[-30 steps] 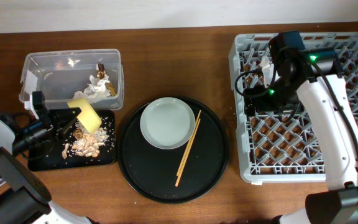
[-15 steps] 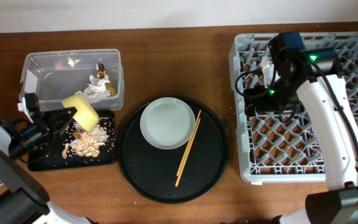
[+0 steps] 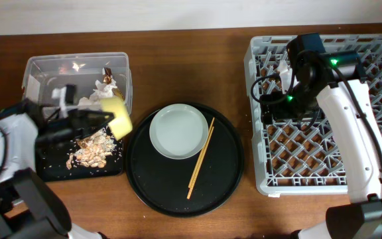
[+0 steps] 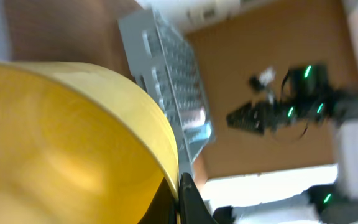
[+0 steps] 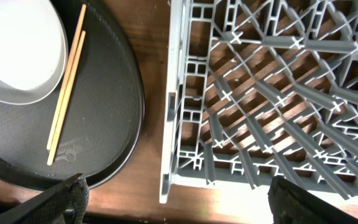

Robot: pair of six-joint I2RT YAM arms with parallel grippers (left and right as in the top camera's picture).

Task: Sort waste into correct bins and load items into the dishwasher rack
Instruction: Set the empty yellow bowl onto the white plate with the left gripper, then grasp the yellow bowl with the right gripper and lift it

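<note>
Overhead: left gripper [image 3: 103, 118] clamped on yellow bowl [image 3: 117, 114] rim. Bowl tilted on edge over 3 o'clock end of shallow black tray [image 3: 108, 169], being carried towards the plate. Plate [image 3: 179, 131], chopsticks [image 3: 201, 158] on round tray [image 3: 171, 192], centre.

Left wrist: bowl fills 9 o'clock side, dark finger [image 4: 188, 199] pinching rim at 6 o'clock. Dishwasher rack [image 4: 166, 74] far off at 12.

Right wrist: right gripper [image 5: 176, 190] spread wide, empty, above rack's 9 o'clock edge, seemingly waiting.
</note>
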